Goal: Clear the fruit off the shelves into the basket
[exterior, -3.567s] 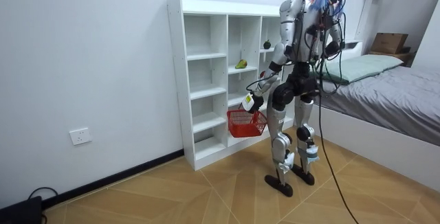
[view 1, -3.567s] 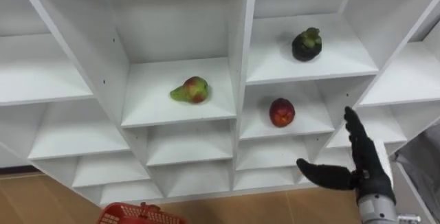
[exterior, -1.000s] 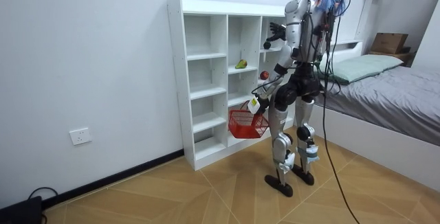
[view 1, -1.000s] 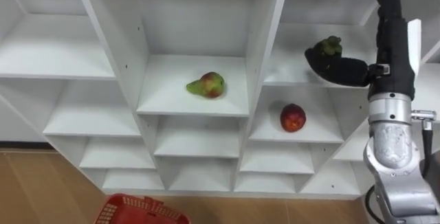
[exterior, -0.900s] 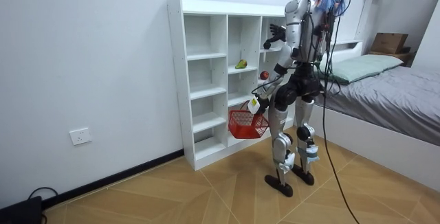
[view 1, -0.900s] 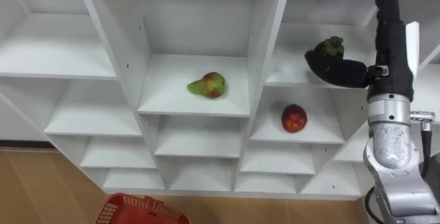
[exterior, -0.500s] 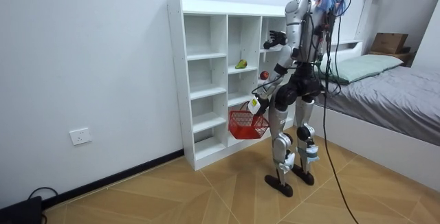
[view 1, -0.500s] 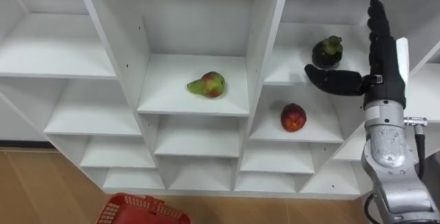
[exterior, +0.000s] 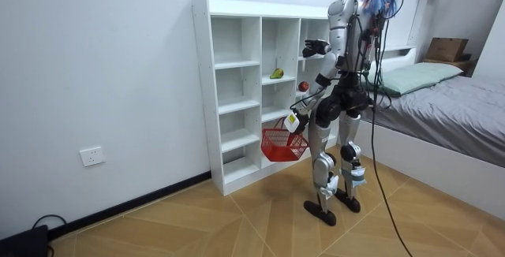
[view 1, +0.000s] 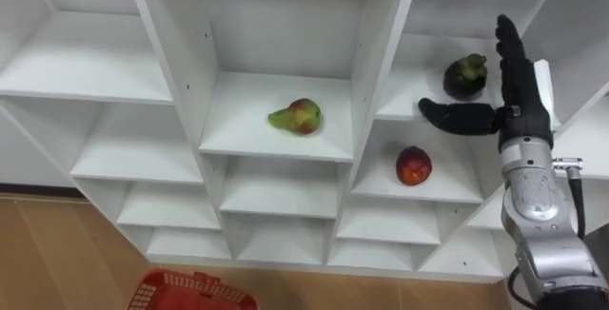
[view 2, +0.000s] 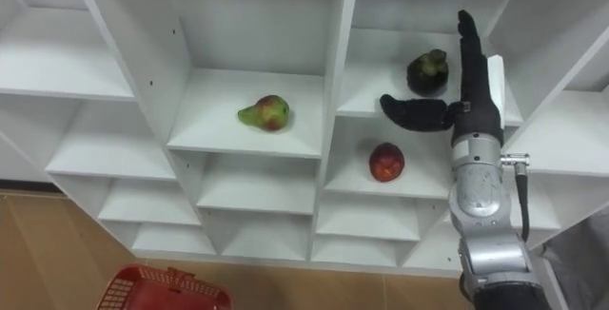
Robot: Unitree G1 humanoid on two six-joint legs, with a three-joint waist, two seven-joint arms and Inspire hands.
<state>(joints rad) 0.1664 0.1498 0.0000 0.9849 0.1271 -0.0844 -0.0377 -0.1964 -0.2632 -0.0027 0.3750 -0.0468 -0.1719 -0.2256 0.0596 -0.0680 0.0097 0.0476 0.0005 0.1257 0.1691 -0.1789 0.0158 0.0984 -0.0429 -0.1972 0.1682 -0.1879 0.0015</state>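
Fruit: dark purple round mangosteen (view 1: 466, 74), green cap, on the white shelved closet's (view 1: 385, 53) upper right shelf.
Right hand (view 1: 520, 106): before that closet shelf, fingers straight together, thumb spread wide, holding nothing.

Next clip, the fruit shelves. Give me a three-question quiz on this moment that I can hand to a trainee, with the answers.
1. True or false: the right hand is closed round the dark fruit.
2. Fill the gap: on the white shelves, the pear lies one column to the ___ of the red fruit.
3. Where is the dark fruit? A) in the compartment directly above the red fruit; B) directly below the pear; C) on the bottom shelf.

Key
1. False: the hand is open with straight fingers and holds nothing.
2. Left.
3. A.
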